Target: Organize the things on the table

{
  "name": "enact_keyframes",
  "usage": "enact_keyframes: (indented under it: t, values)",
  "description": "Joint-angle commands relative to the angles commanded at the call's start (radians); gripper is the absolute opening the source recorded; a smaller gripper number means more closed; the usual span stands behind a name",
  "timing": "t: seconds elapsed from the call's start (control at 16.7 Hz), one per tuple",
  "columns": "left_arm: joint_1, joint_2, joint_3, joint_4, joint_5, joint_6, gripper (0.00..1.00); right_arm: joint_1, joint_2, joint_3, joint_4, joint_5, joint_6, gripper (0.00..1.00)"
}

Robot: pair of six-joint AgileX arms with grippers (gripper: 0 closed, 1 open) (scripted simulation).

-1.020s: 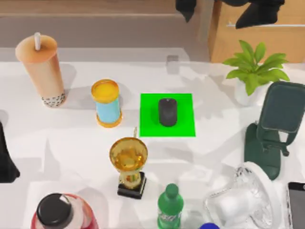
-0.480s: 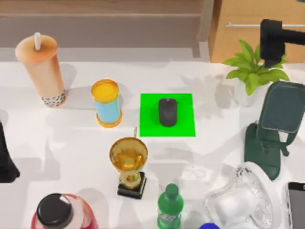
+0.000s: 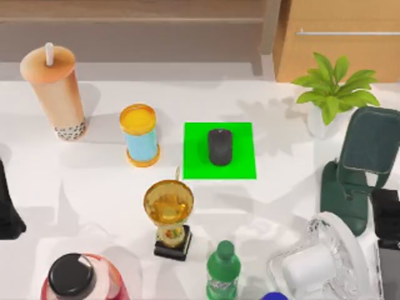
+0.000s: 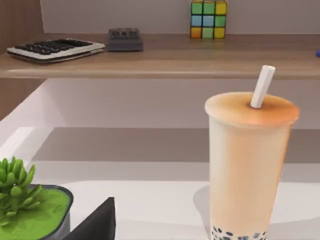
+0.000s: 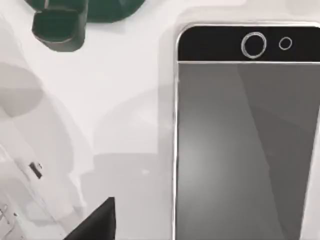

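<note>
Right now my right arm's gripper [image 3: 389,215] hangs at the table's [image 3: 94,181] right edge, just over the smartphone [image 5: 245,135], which lies flat at the near right corner, its long axis running near to far. I can't tell how wide the fingers stand. The left arm sits parked at the left edge, facing the bubble-tea cup [image 4: 248,165] at far left. The mouse [image 3: 219,147] rests on the green mat [image 3: 195,162], centre.

Our left arm [image 3: 7,209] sits parked at the table's left edge, while our right gripper [image 3: 386,219] hangs low at the right edge.
</note>
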Motion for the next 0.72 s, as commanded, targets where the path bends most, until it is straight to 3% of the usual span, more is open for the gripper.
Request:
enact_keyframes:
  t: [0.18,0.72]
  values:
    - [0.000,0.000,0.000,0.000,0.000,0.000,1.00,0.006,-0.020,-0.106,0.028,-0.005,0.006,1.00]
    - [0.000,0.000,0.000,0.000,0.000,0.000,1.00,0.002,-0.003,-0.158,0.066,-0.005,0.004,1.00]
